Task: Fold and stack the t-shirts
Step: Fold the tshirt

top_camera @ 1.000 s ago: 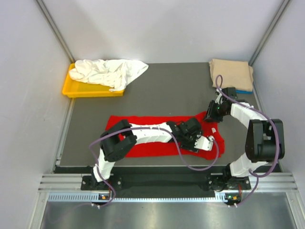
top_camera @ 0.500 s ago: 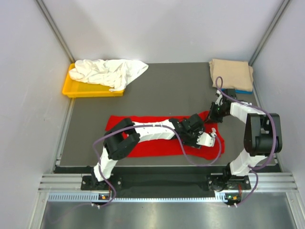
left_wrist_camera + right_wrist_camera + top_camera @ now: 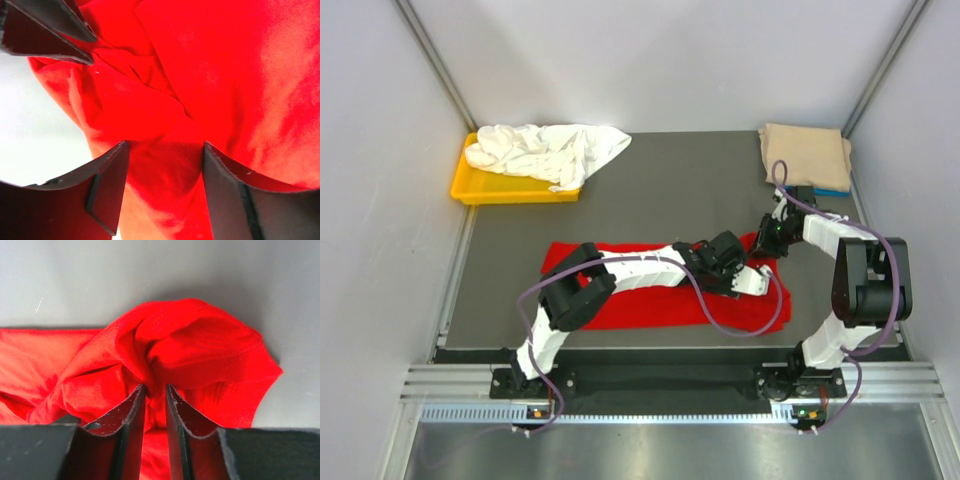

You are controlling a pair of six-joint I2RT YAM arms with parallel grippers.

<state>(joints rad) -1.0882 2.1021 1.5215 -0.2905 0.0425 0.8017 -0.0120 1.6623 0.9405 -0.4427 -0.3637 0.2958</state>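
Observation:
A bright red t-shirt (image 3: 630, 300) lies spread lengthwise at mid-table. My left arm stretches across it, and the left gripper (image 3: 758, 280) (image 3: 165, 145) hangs open over the rumpled red cloth (image 3: 165, 95) near the shirt's right end, its jaws wide apart. My right gripper (image 3: 763, 243) (image 3: 155, 386) is at the shirt's far right corner, its narrow jaws slightly open at a bunched fold of red cloth (image 3: 195, 347). A white t-shirt (image 3: 548, 152) lies crumpled over the yellow tray. A folded tan t-shirt (image 3: 805, 152) rests on a blue one (image 3: 832, 190) at the back right.
The yellow tray (image 3: 470, 188) stands at the back left of the dark mat (image 3: 670, 190). White enclosure walls close in on both sides and behind. A cable loops from the left arm over the shirt's right half.
The left gripper has moved away from the near edge, toward the shirt's far right corner. The right gripper has stayed at that corner and now has its jaws slightly open at the bunched cloth.

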